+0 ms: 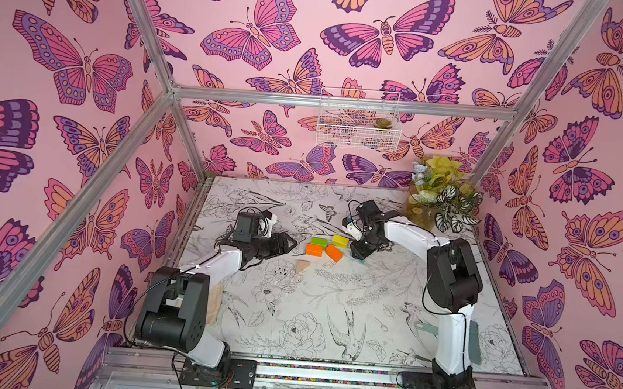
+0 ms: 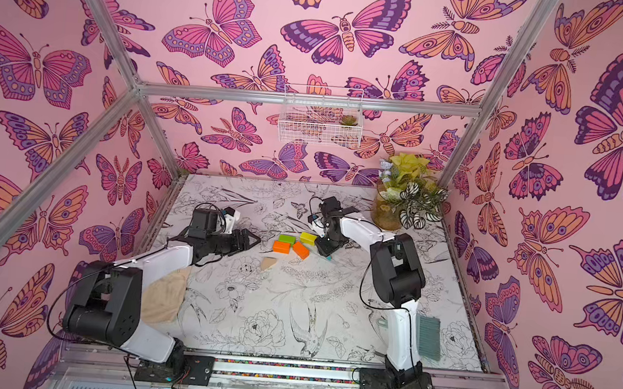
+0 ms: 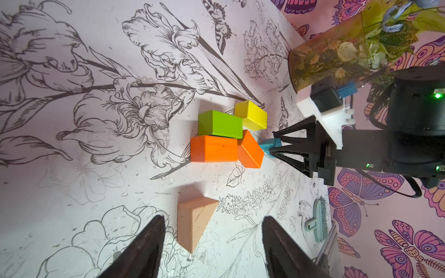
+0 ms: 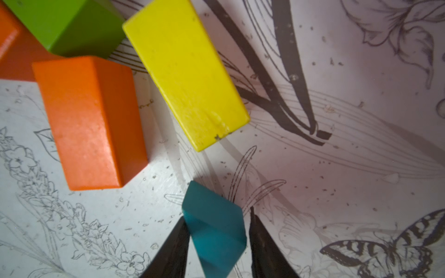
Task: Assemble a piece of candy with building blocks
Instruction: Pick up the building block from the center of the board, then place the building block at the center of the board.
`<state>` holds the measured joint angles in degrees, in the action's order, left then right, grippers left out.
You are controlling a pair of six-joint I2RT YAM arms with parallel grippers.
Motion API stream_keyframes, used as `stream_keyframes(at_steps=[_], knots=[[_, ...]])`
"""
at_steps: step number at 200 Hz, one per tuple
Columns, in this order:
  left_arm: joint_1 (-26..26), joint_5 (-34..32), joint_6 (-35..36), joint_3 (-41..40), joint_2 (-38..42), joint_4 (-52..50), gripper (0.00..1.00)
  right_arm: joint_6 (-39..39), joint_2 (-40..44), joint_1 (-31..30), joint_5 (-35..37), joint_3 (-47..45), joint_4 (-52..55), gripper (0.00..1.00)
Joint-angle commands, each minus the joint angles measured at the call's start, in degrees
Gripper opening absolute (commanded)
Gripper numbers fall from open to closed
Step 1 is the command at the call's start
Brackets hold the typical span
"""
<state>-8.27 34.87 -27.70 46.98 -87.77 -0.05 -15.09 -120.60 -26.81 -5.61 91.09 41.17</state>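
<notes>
Teal wedge point(image 4: 214, 231) is on the surface point(image 1: 329, 320), between the fingers of my right end effector point(image 4: 216, 214). One finger touches it and the other is just beside it. Can't tell if both pads are actually pressing.

Right arm: elbow high, wrist pitched steeply down at the surface.

Left arm: stretched low, forearm near level. Left end effector point(image 3: 214, 217) is spread wide, holding nothing. Tan wedge point(image 3: 195, 221) is near its tips, not touching.

Between my two end effectors:
- green brick point(image 3: 220, 124) against one orange brick point(image 3: 213, 148)
- second orange brick point(image 3: 250, 150) skewed beside them, closest to my right fingertips
- yellow brick point(image 3: 251, 115) at the green one's far end

Not a candy shape yet.

Hard to make out:
- both top views: my right end effector covers nearly all of the teal wedge
- right wrist view: the wedge's near end is cut off by the frame edge and looks smeared; the green brick and one orange brick are clipped too
</notes>
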Motion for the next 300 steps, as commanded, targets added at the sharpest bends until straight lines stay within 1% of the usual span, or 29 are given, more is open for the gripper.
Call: stream_keyframes(at_steps=[1,32,47,70,100,118,132,154,162,165,178,188,218,241,268,300], knots=[[0.2,-0.2,0.1,-1.2,1.2,-0.9,0.67,-0.4,1.0,-0.4,0.4,-0.3,0.5,0.37],[0.2,-0.3,0.0,-1.7,1.6,-0.9,0.67,0.6,2.4,-0.4,1.4,-1.9,-0.3,0.3],[0.2,-0.3,0.1,-1.8,1.7,-1.0,0.67,1.6,3.8,-0.5,1.9,-3.1,-1.4,0.24],[0.2,-0.3,0.0,-2.0,2.2,-1.1,0.67,3.4,5.9,-0.8,4.7,-3.4,-1.2,0.21],[0.4,-1.5,0.1,-2.5,4.2,-1.4,0.67,6.2,8.6,-2.7,10.1,1.4,4.3,0.19],[0.6,-3.0,-0.1,-2.9,6.3,-1.5,0.67,7.9,10.2,-5.6,13.2,5.7,6.5,0.19],[0.9,-4.8,-0.3,-3.5,8.6,-1.4,0.67,9.5,9.9,-8.5,14.6,9.5,7.4,0.19],[1.1,-8.5,-0.7,-4.6,13.0,-1.4,0.67,15.4,6.4,-12.9,14.2,16.7,7.5,0.18],[1.2,-10.7,-1.3,-5.4,14.2,-1.3,0.67,18.9,4.9,-14.0,12.7,19.1,6.4,0.18],[1.2,-11.7,-1.6,-5.8,16.4,-1.1,0.67,20.4,4.2,-14.4,11.9,19.8,5.8,0.18],[1.3,-15.5,-2.7,-7.7,20.0,-0.5,0.67,26.2,1.1,-15.5,8.0,22.4,2.9,0.18],[1.3,-18.7,-3.7,-9.1,23.0,-0.3,0.67,29.3,-1.8,-16.6,7.0,25.3,2.4,0.18],[1.2,-28.3,-5.2,-14.3,33.2,-1.0,0.7,30.8,-10.9,-20.9,8.2,35.1,4.6,0.18],[1.1,-33.5,-4.7,-16.2,39.6,-3.6,0.72,32.1,-17.7,-23.2,7.8,42.6,7.1,0.18],[1.2,-35.2,-3.7,-16.9,43.1,-5.9,0.73,34.8,-21.7,-24.4,8.2,45.2,6.2,0.18],[1.1,-34.5,-3.5,-16.7,43.0,-7.8,0.73,37.9,-24.4,-24.6,9.6,45.9,5.9,0.19]])
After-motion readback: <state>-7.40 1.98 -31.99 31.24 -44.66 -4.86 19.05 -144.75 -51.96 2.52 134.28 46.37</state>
